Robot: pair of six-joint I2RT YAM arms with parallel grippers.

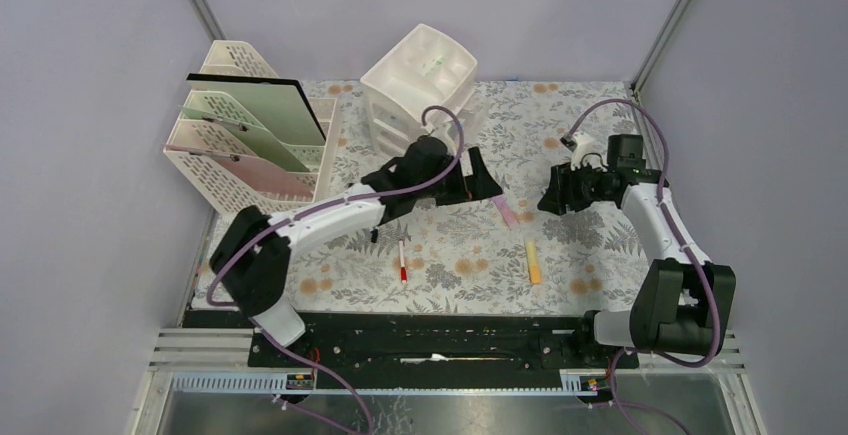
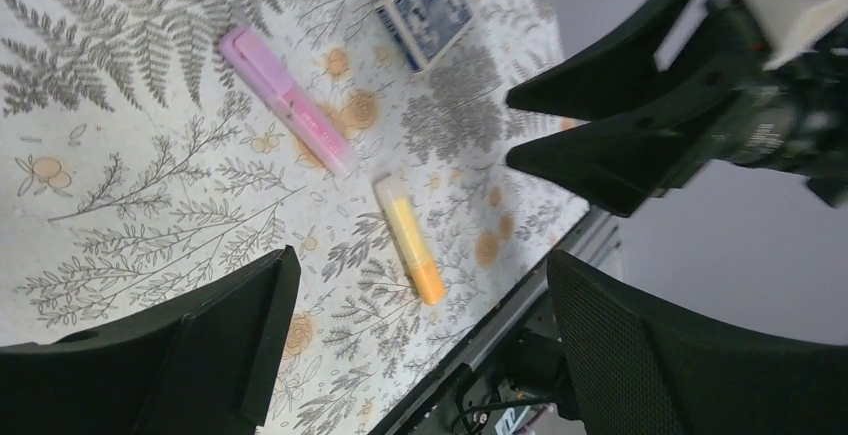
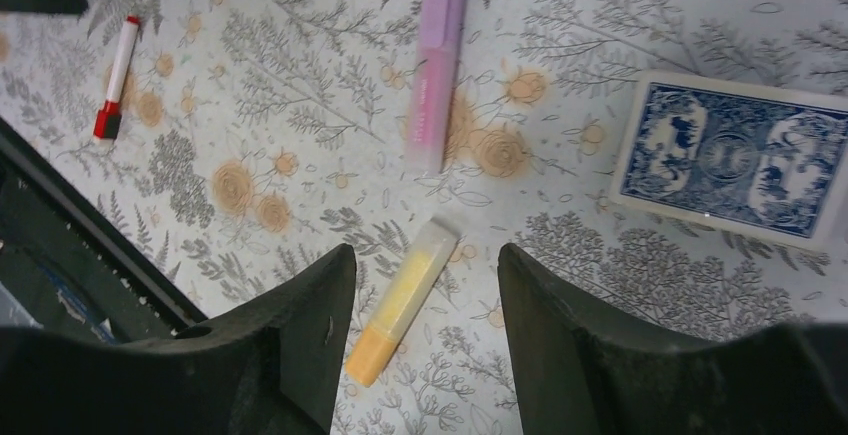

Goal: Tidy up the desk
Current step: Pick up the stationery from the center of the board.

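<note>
At the near edge, both arms rise from a black mounting bar [image 1: 430, 340] bolted along the front of the desk [image 1: 455, 240], whose fern-and-flower cloth runs between metal rails to the back wall. Just beyond the bar, a white marker with a red cap [image 1: 402, 260] lies left of centre. A yellow highlighter [image 1: 533, 261] lies right of centre, well apart from the marker.

Farther in, a pink highlighter [image 3: 437, 70] rests flat on the cloth near the yellow one without touching it. A blue-backed deck of cards [image 3: 725, 160] sits to the pink highlighter's right.

Over this middle stretch the left gripper [image 2: 422, 265] hangs with its fingers spread wide and nothing between them. The right gripper [image 3: 425, 260] faces it from the right, also parted and grasping nothing; the yellow highlighter shows on the cloth below the gap.

Along the back, a white plastic drawer unit [image 1: 415, 85] stands near the centre. A cream lattice file rack [image 1: 255, 150] holding pale folders stands at the far left corner.
</note>
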